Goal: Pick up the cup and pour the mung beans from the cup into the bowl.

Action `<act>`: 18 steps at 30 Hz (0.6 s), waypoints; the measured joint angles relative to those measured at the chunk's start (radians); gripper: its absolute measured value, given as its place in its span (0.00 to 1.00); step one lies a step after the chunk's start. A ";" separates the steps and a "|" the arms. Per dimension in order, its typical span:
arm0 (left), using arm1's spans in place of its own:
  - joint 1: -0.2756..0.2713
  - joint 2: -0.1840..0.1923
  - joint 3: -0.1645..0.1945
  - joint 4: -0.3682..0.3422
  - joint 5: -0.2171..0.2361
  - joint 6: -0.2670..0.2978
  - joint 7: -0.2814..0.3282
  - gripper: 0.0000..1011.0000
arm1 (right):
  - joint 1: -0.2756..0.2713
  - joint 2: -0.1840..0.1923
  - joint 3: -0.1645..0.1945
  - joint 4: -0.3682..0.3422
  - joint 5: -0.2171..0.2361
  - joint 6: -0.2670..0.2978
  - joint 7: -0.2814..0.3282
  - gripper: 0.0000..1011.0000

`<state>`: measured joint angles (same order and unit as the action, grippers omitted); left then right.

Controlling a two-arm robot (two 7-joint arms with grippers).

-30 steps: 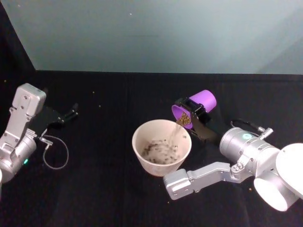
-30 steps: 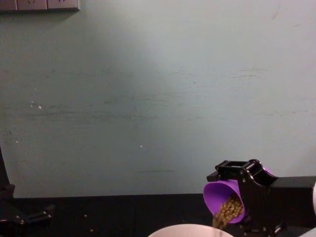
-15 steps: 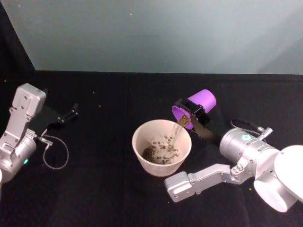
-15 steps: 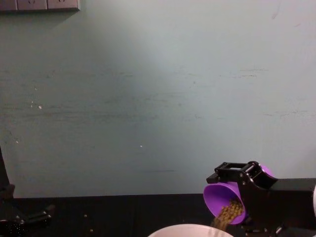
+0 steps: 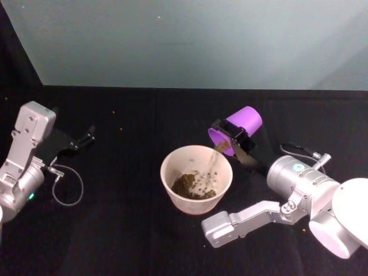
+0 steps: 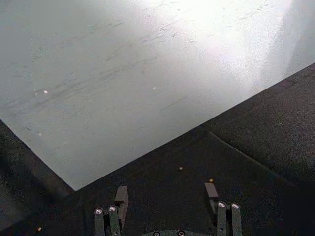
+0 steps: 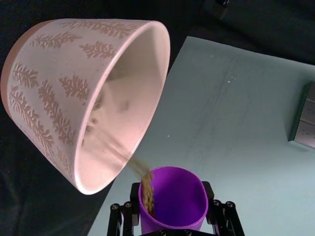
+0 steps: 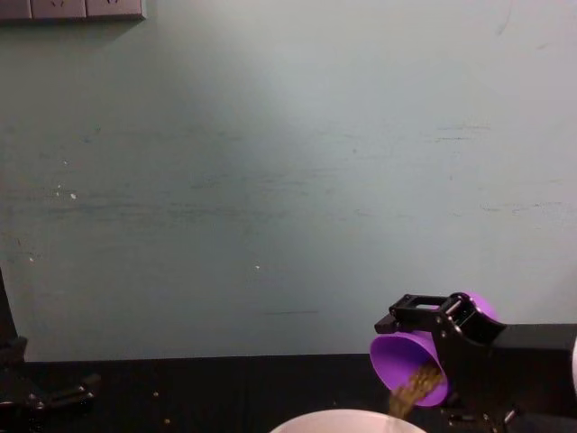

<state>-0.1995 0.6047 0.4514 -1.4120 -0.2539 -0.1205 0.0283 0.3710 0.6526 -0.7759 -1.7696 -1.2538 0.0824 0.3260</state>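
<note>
– Most mung beans (image 5: 192,185) are in the bowl (image 5: 167,168), mid-table (image 5: 126,230). Right gripper (image 5: 233,138) clamps the tilted cup (image 5: 247,119) above its right rim.
– Stream lands close to that rim, so drift would spill. Left gripper (image 5: 88,135) parked near the left edge, jaws apart.

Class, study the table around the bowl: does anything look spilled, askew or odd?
A few tan specks, likely stray beans, lie on the black table far left of the bowl. The pour itself looks tidy: mung beans stream from the tilted cup in the right claw into the bowl.
</note>
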 joint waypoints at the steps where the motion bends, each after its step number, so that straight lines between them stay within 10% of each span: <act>1: 0.000 0.000 0.000 0.000 0.000 0.000 0.000 1.00 | 0.001 0.000 -0.001 0.000 -0.004 -0.001 0.000 0.73; 18: 0.000 0.000 0.000 0.000 0.000 0.000 0.000 1.00 | 0.022 0.012 -0.036 -0.007 -0.086 -0.004 0.001 0.73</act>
<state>-0.1996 0.6047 0.4514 -1.4120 -0.2539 -0.1205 0.0283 0.3929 0.6650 -0.8117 -1.7767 -1.3401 0.0785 0.3270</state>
